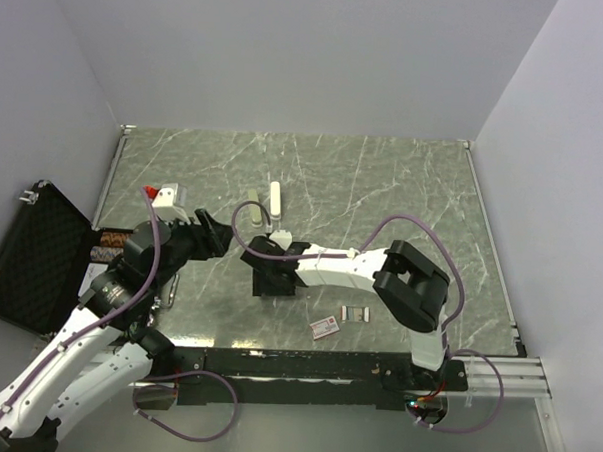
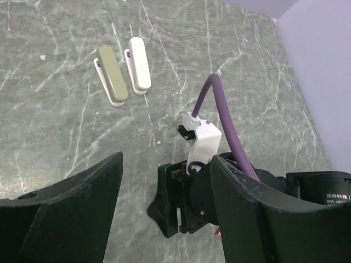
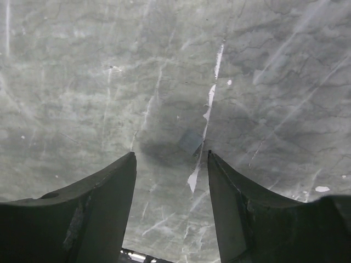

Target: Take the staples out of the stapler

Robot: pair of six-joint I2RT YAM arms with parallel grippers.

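Observation:
Two staplers lie side by side at the back middle of the table, one olive (image 1: pixel 253 200) (image 2: pixel 112 81) and one white (image 1: pixel 275 197) (image 2: pixel 138 64). The staples (image 1: pixel 353 312) are a tiny silvery strip near the front edge, beside a red-and-white box (image 1: pixel 325 327). My left gripper (image 1: pixel 221 235) (image 2: pixel 167 156) hangs open and empty in front of the staplers. My right gripper (image 1: pixel 259 274) (image 3: pixel 171 154) is open just above bare table. A small flat grey patch (image 3: pixel 190 141) lies just beyond its fingertips; I cannot tell what it is.
An open black case (image 1: pixel 30 259) stands off the table's left edge. The right arm's wrist and purple cable (image 2: pixel 222 115) sit close in front of the left gripper. A small red cable plug sits on the left gripper's wrist camera.

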